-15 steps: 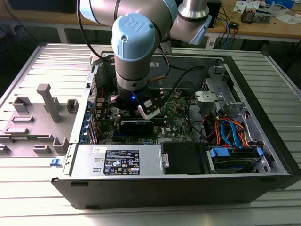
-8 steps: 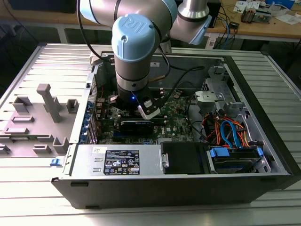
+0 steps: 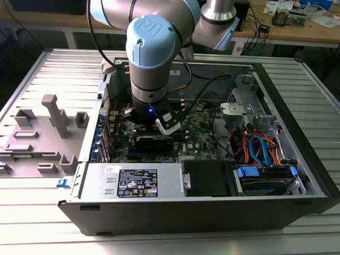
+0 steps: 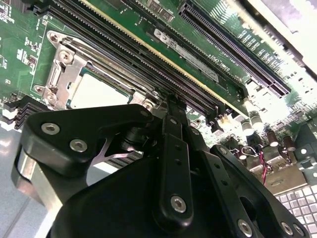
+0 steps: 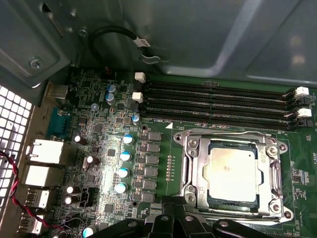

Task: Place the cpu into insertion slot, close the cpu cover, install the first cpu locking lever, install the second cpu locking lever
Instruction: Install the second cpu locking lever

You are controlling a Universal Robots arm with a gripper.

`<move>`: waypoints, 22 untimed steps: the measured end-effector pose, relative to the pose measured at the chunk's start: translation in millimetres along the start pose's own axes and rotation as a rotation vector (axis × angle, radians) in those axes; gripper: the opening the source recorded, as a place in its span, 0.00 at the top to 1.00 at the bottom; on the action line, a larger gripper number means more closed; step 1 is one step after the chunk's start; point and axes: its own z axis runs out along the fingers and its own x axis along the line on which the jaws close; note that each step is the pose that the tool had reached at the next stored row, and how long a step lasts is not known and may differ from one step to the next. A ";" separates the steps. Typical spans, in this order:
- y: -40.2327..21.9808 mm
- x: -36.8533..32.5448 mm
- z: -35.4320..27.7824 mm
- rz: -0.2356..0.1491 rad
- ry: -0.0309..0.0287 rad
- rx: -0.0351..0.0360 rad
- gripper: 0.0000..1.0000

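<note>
The cpu (image 5: pixel 233 172) is seen seated in the insertion slot (image 5: pixel 214 202), its pale metal top showing through the square window of the cpu cover (image 5: pixel 229 140). In the first wrist view the cover appears folded down flat over the chip, so the placing step is judged done and the cover at least lowered. Whether either locking lever is already hooked cannot be told.

In the second wrist view the gripper (image 4: pixel 171 101) is held just beside the socket edge nearest the memory slots (image 4: pixel 148 59), with the cpu (image 4: pixel 96 91) and cover frame (image 4: pixel 59 59) close under it. The fingers (image 4: pixel 173 129) appear drawn together into one narrow black tip with nothing grasped between them; no gap is visible.

In the exterior view the arm (image 3: pixel 151 48) is lowered into the open computer case (image 3: pixel 297 159), which sits on the ribbed desk (image 3: pixel 32 212).

Judged step: working at the cover or a lever by pushing with the closed tip. For this to go well, the push is best applied at the frame rim or lever wire, never on the chip top. Force should be kept low, with the tip kept off the neighbouring memory slot latches.
</note>
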 end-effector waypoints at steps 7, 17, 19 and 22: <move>0.2 0.1 -1.1 0.000 0.0000 -0.0041 0.89; 0.2 0.0 -1.0 0.000 -0.0011 -0.0139 0.89; 0.1 0.0 -0.8 0.000 -0.0017 -0.0205 0.89; 0.1 0.1 -0.4 -0.001 -0.0027 -0.0311 0.89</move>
